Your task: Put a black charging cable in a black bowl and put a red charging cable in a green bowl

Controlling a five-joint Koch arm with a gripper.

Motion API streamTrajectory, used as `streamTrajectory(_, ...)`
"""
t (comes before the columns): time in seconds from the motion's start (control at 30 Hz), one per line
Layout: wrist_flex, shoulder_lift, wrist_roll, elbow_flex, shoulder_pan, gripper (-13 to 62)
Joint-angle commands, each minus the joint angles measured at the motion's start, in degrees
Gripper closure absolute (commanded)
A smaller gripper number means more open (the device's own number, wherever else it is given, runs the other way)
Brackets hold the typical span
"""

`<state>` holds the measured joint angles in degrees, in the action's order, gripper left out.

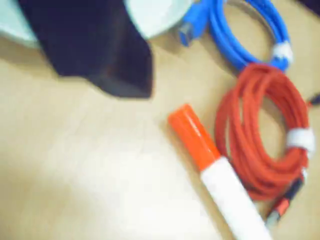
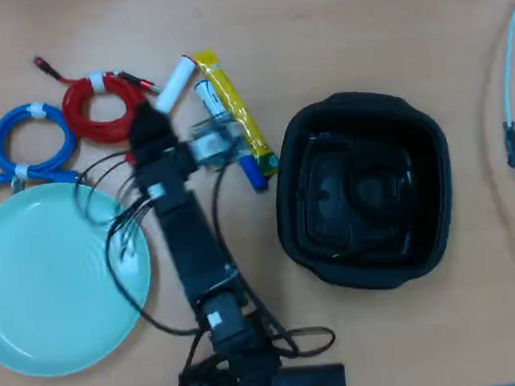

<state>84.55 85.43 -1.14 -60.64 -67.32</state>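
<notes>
The red charging cable [image 2: 103, 106] lies coiled with a white band on the wooden table; it also fills the right of the wrist view [image 1: 262, 135]. My gripper [image 2: 146, 123] hovers just right of that coil. The wrist view shows only one blurred dark jaw [image 1: 100, 50], but the jaws stand wide open. The green bowl [image 2: 57, 275] sits at the lower left, and its rim [image 1: 155, 17] shows behind the jaw. The black bowl [image 2: 362, 187] stands at the right. Dark loops inside it look like the black charging cable [image 2: 372, 186].
A blue coiled cable [image 2: 31, 141] lies between the red coil and the green bowl. A white marker with a red cap [image 1: 215, 170] lies beside the red coil. A yellow packet [image 2: 230, 103] and a blue-tipped pen [image 2: 252, 171] lie right of the gripper. A pale blue cord [image 2: 510, 99] runs along the right edge.
</notes>
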Motion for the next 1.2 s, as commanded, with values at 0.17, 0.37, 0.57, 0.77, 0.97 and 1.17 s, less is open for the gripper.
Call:
streamTrajectory(0.17, -3.87, -9.67, -6.94, 2.72, 10.72, -4.6)
streamTrajectory(0.37, -6.94, -20.21, -12.13, 10.28, 10.99, -4.5)
streamTrajectory(0.57, -6.68, -30.23, -12.66, 24.79, 9.23, -3.8)
streamTrajectory(0.77, -6.68, -40.78, -15.64, 37.18, 8.26, -3.7)
streamTrajectory(0.97, -8.00, -44.91, -20.30, 39.29, 8.17, -3.8)
streamTrajectory(1.17, -8.70, -46.67, -21.36, 39.37, 8.26, -3.7)
